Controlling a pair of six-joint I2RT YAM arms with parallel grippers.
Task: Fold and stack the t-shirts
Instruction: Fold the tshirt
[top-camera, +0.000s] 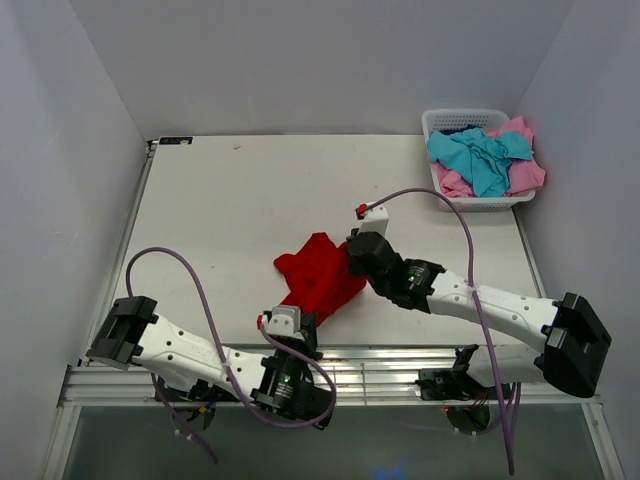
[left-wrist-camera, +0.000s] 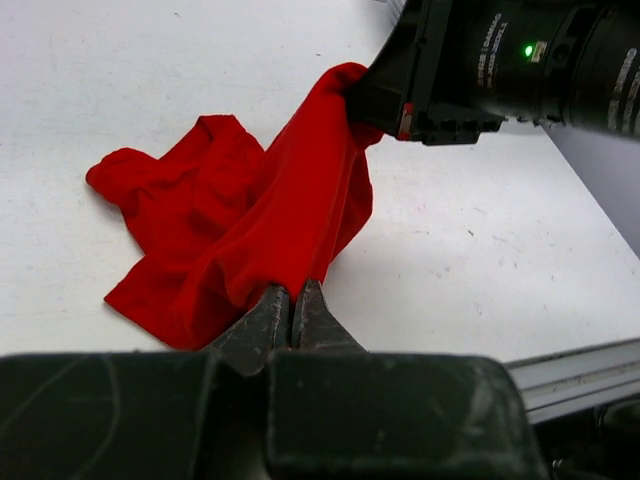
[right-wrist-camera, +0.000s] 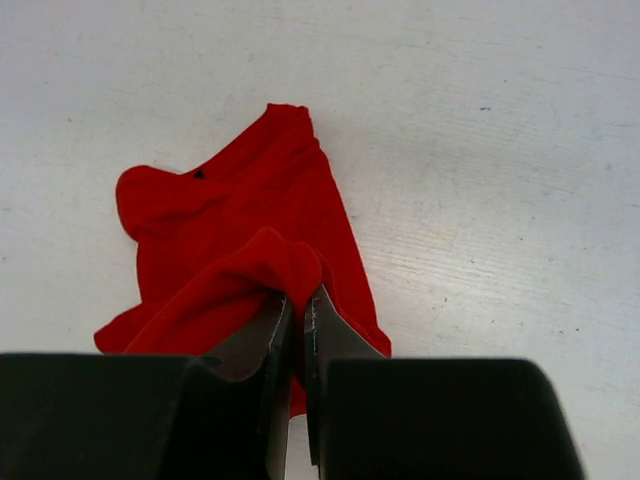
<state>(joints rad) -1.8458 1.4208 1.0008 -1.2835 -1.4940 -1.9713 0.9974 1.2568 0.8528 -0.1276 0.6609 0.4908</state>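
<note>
— Red cloth is pinched at two places; where is the large, soft, bright red t-shirt (top-camera: 318, 275) found, and how is it gripped?

— It is found crumpled on the white table (top-camera: 230, 200), well apart from the white plastic lattice basket (top-camera: 432, 125), on the basket's near left. The left gripper (left-wrist-camera: 293, 300) is closed tight on the edge lying farthest from the basket. The right gripper (right-wrist-camera: 300, 305) is clamped on a raised fold on the side nearer the basket. A band of cloth is stretched between the two.

— How is the step judged best done?

— The shirt is judged to be at the spreading stage, with no fold made yet. The two grips are best drawn apart evenly and kept low, so that the bunched part is dragged flat and not pulled into a rope. Release is best left until the cloth is laid smooth.

— And what is held in the basket?

— A turquoise-blue cloth shirt (top-camera: 480, 155) is heaped on a pink cloth shirt (top-camera: 525, 175), both unfolded. The pink one is spilled over the rim on the side turned away from the red t-shirt. Nothing is seen stacked beside the basket.
</note>
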